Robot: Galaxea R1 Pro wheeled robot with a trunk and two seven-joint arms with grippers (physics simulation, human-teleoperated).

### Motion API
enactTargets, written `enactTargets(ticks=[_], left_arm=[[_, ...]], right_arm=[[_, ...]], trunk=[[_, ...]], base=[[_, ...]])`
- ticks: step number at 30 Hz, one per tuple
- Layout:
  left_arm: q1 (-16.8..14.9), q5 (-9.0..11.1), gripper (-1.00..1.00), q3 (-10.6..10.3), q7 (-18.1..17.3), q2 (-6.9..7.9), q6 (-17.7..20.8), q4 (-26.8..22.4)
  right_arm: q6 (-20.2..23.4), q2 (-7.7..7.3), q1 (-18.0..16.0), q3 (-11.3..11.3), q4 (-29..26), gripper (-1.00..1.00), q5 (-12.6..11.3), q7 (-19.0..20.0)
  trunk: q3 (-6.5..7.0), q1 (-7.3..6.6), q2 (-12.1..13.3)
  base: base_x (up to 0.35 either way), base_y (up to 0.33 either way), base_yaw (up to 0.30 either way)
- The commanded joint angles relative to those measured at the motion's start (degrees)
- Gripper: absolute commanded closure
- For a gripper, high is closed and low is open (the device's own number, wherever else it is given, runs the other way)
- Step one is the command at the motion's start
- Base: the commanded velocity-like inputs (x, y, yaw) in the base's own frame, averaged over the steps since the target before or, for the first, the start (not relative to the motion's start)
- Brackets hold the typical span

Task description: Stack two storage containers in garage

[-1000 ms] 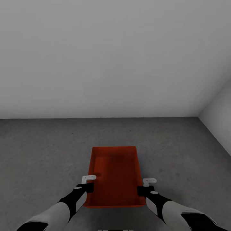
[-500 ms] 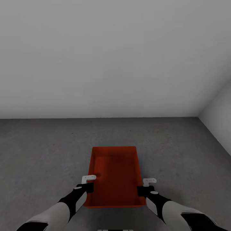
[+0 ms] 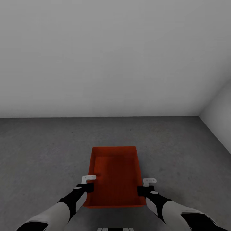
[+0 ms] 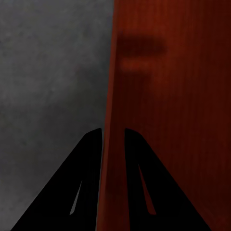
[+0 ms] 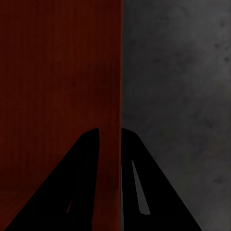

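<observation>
Both grippers, left gripper (image 3: 89, 183) and right gripper (image 3: 146, 186), clamp opposite long walls of the orange-red storage container (image 3: 115, 175), held centre-near over the garage floor (image 3: 41, 154); judged step: setting it down, next lowering level, then unclamping

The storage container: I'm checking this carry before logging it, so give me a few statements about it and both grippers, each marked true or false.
1. The left gripper straddles a side wall of the storage container. True.
2. The right gripper hangs open, away from the container. False: it is shut on the opposite wall.
3. A second container sits inside this one. False: its inside is bare.
4. The floor beneath is dark grey. True.
5. The container has a lid. False: it is open-topped.
</observation>
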Motion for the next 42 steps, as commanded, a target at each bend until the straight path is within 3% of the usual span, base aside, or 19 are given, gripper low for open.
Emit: enactTargets(ticks=[1, 26, 27, 28, 42], left_arm=[[-0.04, -0.61, 1.00, 2.66, 0.98, 2.56, 0.37, -0.81], [-0.01, -0.61, 1.00, 2.82, 0.98, 2.53, 0.43, -0.79], [0.01, -0.61, -1.00, 2.83, 0.98, 2.52, 0.59, -0.77], [0.01, -0.61, -1.00, 2.83, 0.98, 2.50, 0.79, -0.70], [-0.04, -0.61, -1.00, 2.67, 0.90, 2.54, 0.41, -0.72]], right_arm=[[-0.30, -0.36, -0.02, -0.43, 0.26, 1.00, -0.54, -0.38], [-0.23, -0.35, -0.02, -0.43, 0.26, 1.00, -0.45, -0.48], [-0.22, -0.34, -0.02, -0.43, 0.26, 1.00, -0.45, -0.50], [-0.21, -0.35, -0.02, -0.43, 0.26, -1.00, -0.45, -0.52], [-0.20, -0.36, -0.02, -0.39, 0.26, -1.00, -0.44, -0.20]], trunk=[[-0.04, -0.01, -0.02], [-0.04, -0.01, -0.02], [-0.04, -0.01, -0.02], [-0.04, -0.01, -0.02], [-0.04, -0.01, -0.02]], base=[[0.000, 0.000, 0.000], [0.000, 0.000, 0.000], [0.000, 0.000, 0.000], [0.000, 0.000, 0.000], [0.000, 0.000, 0.000]])
